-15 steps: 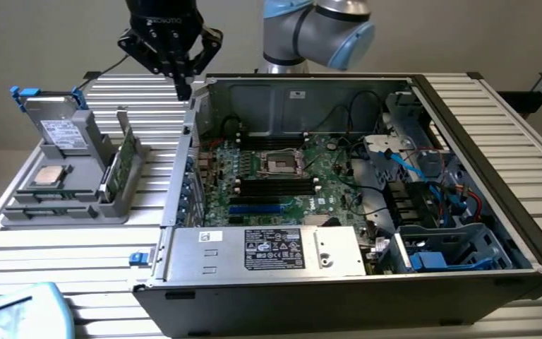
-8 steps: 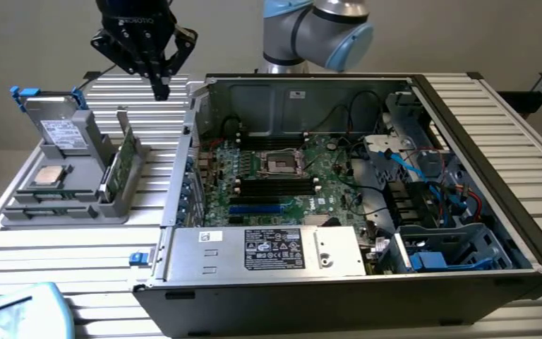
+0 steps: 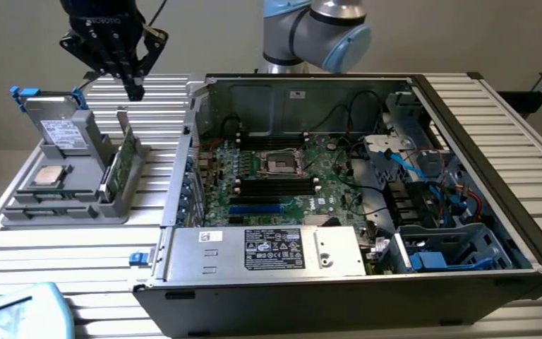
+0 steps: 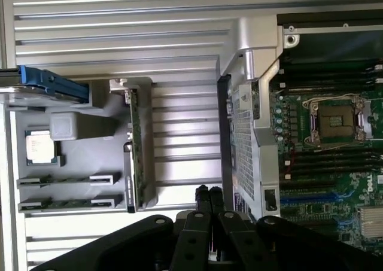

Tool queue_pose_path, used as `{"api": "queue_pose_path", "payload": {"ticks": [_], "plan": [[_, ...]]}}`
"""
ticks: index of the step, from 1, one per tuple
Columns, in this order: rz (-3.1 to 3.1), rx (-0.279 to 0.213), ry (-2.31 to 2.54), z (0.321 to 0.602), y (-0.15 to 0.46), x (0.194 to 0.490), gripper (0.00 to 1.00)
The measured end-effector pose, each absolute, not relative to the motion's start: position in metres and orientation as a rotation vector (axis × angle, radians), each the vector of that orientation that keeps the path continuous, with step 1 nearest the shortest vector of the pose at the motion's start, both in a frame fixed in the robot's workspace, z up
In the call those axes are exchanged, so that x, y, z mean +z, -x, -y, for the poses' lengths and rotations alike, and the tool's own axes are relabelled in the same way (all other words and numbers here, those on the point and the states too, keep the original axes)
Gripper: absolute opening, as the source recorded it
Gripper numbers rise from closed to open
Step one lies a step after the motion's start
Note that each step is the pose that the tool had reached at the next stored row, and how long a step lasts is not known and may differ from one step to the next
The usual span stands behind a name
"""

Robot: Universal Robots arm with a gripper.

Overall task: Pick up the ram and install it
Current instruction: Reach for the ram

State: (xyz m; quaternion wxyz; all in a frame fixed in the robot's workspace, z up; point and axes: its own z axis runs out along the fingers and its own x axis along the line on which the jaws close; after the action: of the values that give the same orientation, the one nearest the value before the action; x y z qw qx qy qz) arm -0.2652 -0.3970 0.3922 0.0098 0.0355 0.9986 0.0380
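Note:
The ram is a thin green stick standing on edge in a slot of the grey parts holder, on the exterior view's left. From the wrist camera the ram appears edge-on along the holder's side. My gripper hangs shut above the table beside the holder, apart from it, with nothing between its black fingertips. The wrist view shows the shut fingertips over the ribbed table between the holder and the open computer case.
In the holder also sit a grey drive with a white label and a square silver processor. The case's motherboard has an empty CPU socket flanked by dark memory slots. A power supply lies at the case front.

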Motion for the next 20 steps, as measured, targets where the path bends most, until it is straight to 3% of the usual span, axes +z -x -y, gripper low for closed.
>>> {"api": "queue_pose_path", "payload": {"ticks": [20], "plan": [[-3.142, 0.118, -0.113, 0.397, 0.355, 0.38, 0.1]]}}
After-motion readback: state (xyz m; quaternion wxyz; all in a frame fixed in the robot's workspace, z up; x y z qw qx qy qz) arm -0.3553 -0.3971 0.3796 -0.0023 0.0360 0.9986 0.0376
